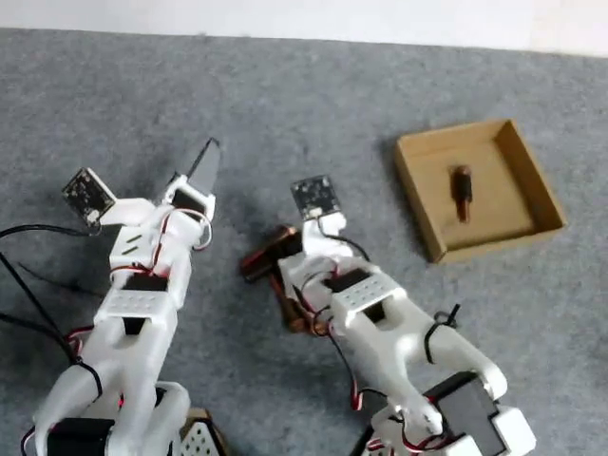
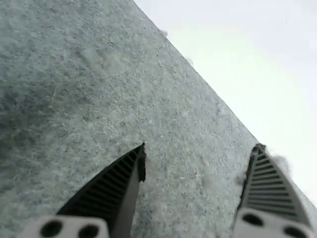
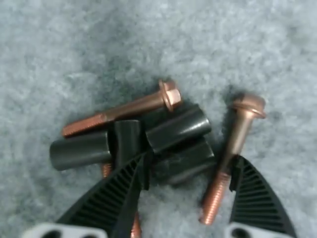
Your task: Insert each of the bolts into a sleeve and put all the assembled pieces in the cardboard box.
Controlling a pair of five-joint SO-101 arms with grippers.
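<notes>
Right hand (image 3: 190,161), spread, straddles a loose bolt (image 3: 237,131) beside clustered black sleeves (image 3: 176,129) on the counter (image 3: 49,49). Bolts: rigid, smooth metal, likely to roll; grip mid-shank. Left hand (image 2: 200,147) spread, empty. One assembled piece (image 1: 462,193) lies in cardboard box (image 1: 418,180).

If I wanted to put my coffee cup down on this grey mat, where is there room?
The widest bare stretch is the far strip of mat, between the left gripper and the cardboard box. Another lies on the box's near side, beside the right arm. It is crowded under the right gripper, where bolts and sleeves lie heaped.
</notes>
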